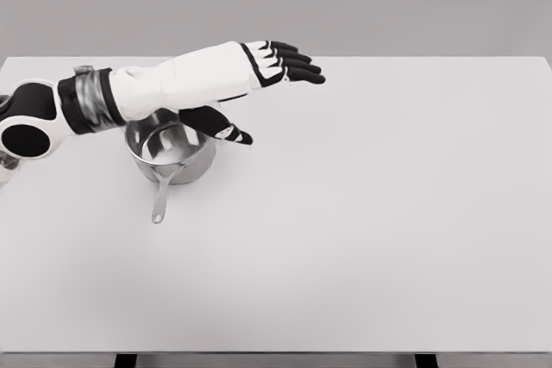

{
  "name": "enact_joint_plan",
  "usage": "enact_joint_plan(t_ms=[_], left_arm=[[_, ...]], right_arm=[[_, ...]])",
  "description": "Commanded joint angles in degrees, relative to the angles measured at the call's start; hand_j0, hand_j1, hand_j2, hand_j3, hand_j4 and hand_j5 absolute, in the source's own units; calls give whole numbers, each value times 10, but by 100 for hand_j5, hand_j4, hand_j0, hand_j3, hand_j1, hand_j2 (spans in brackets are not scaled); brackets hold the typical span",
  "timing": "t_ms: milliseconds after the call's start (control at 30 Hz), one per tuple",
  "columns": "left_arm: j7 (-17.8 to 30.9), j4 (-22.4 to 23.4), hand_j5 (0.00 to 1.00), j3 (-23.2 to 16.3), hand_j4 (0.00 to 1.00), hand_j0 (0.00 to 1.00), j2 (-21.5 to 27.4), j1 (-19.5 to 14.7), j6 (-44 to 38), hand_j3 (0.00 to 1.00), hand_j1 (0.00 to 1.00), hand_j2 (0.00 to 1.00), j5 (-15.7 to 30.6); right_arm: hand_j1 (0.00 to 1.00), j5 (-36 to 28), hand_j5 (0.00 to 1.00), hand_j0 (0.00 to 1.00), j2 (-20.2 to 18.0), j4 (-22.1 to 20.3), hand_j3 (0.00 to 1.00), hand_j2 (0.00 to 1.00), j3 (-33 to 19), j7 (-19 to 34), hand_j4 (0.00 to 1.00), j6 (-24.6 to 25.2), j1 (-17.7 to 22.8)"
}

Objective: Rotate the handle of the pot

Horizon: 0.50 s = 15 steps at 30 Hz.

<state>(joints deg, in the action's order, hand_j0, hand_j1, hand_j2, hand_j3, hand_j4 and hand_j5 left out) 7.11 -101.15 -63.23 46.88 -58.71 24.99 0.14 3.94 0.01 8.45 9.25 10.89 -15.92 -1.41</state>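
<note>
Now my left hand [280,63] is stretched flat and holds nothing, up past the pot [171,151], with my thumb over its rim. The pot sits on the table [388,213] under my arm. Its handle [161,197] sticks out toward me. It looks hard, shiny and slippery, so I would push the thin handle. The pot looks empty.

Silver pot [177,157]; white table [362,213]; left hand [280,63] black-and-white, seemingly striped.
</note>
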Motion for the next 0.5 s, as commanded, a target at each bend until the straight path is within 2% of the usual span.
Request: enact_joint_plan(t_ms=[0,100,167,233,367,467], left_arm=[[-3,0,100,5,100,100,0,1,19,100,100,100,3],[-6,0,100,13,100,100,-6,12,18,100,100,100,2],[-12,0,100,29,100,100,-18,39,16,100,100,100,1],[-18,0,100,34,100,100,-15,43,16,100,100,100,-1],[-110,0,100,37,100,100,-8,78,16,100,100,100,-37],[-162,0,100,36,100,100,1,85,16,100,100,100,-42]], right_arm=[[100,0,100,100,0,0,100,100,0,0,100,-1,0],[100,0,100,100,0,0,100,100,0,0,100,0,0],[100,0,100,100,0,0,100,100,0,1,100,0,0],[100,0,100,100,0,0,100,100,0,0,100,0,0],[100,0,100,100,0,0,100,100,0,0,100,-1,0],[100,0,100,100,0,0,100,100,0,0,100,0,0]])
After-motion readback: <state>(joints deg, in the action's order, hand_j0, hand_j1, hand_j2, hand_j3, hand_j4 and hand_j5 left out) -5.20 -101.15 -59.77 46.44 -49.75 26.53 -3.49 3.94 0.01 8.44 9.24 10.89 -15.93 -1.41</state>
